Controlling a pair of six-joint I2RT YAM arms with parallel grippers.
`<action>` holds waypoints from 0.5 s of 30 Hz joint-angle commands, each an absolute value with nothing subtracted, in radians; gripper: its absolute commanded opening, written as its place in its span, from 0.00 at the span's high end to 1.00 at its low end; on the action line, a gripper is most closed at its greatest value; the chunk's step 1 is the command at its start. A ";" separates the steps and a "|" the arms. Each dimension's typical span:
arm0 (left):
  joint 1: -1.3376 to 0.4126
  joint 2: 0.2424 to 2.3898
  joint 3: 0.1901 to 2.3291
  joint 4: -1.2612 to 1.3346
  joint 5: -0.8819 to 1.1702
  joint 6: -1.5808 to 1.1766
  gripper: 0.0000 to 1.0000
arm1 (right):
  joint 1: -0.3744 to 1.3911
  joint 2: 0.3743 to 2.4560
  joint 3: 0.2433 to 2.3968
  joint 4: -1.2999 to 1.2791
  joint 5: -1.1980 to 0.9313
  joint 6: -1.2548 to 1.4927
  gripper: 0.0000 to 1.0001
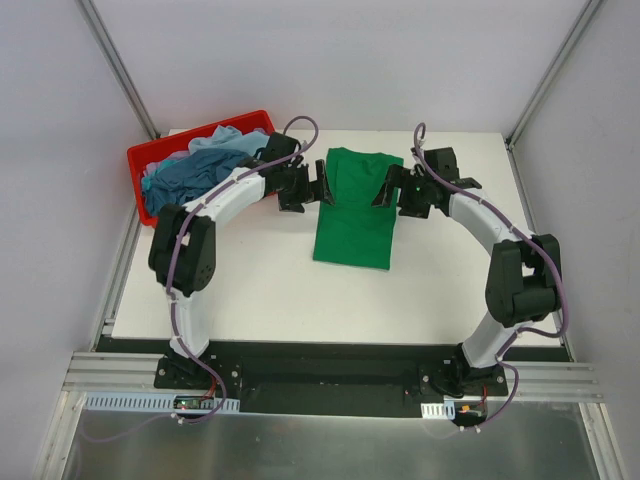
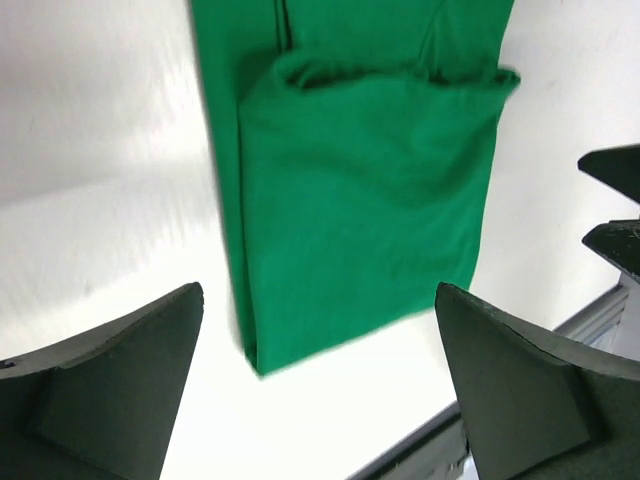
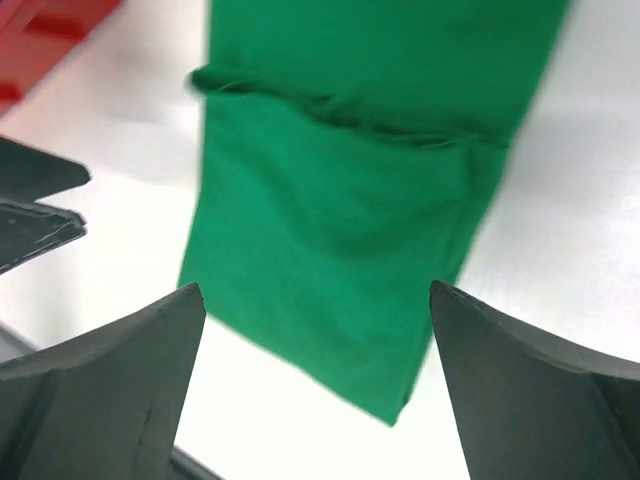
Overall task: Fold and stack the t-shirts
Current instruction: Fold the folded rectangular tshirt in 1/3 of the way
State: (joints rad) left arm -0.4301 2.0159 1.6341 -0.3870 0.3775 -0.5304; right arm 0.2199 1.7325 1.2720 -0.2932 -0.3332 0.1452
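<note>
Shirts were split between two places: a bright green short-sleeved fabric t-shirt [image 1: 355, 225] lay flat near the middle of the white tabletop [image 1: 260, 290], folded into a long narrow rectangle, while a crumpled dark teal-blue t-shirt [image 1: 195, 180] and a pale blue t-shirt [image 1: 222, 140] were heaped together in the red plastic rectangular bin [image 1: 200, 140] at the far left corner. In both wrist views a creased fold edge crossed the green shirt's width, with a doubled layer on one side of it. The left gripper [image 1: 322, 187] was at the shirt's left edge, toward its far end, and the right gripper [image 1: 388, 187] faced it from the right edge, so the cloth lay between the two. The left wrist view showed the left gripper's jaws spread wide with nothing clamped between them, the green fabric visible below the gap. The right wrist view showed the same for the right gripper: jaws wide apart and empty above the shirt. Neither fingertip touched the cloth.
</note>
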 commanded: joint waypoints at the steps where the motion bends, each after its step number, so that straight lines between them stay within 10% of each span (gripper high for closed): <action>1: -0.422 1.815 1.464 -0.396 0.327 -0.529 0.01 | 0.304 1.670 1.238 -0.281 -0.492 0.074 0.04; 15: -0.422 1.640 1.167 -0.370 0.282 -0.554 0.01 | 0.290 2.002 1.425 -0.242 -0.466 0.063 0.04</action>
State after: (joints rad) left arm -0.4301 1.6886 1.1820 -0.3908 0.3016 -0.5442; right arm 0.3084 1.9415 1.3262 -0.2420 -0.4812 0.0914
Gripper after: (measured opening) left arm 0.990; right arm 0.961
